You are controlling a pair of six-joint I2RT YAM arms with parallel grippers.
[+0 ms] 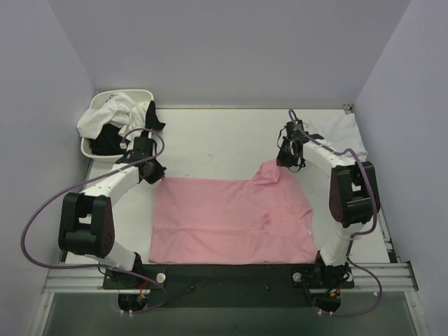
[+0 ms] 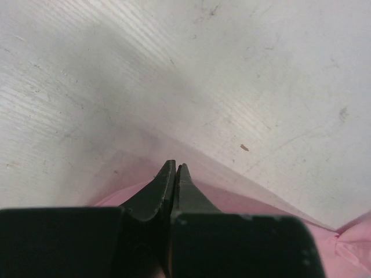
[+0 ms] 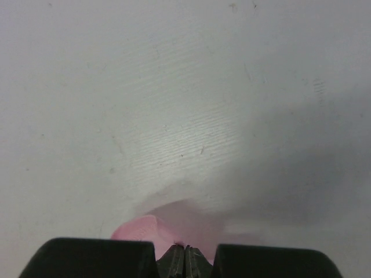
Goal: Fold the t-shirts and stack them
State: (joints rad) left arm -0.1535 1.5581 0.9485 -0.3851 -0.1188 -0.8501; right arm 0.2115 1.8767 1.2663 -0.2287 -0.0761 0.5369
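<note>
Left hand [image 1: 155, 171] pinches the pink t-shirt [image 1: 231, 220] at its ten o'clock corner, seen from above; right hand [image 1: 285, 162] grips the one o'clock corner (bunched upward). Left wrist: jaws closed on it, over the desk [image 1: 210, 133]. Right wrist: likewise.

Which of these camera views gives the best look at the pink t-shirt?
The top external view: the whole pink t-shirt lies spread on the table, far right corner bunched up. The left wrist view catches only pink strips at its bottom edge; the right wrist view, one small pink patch.
</note>
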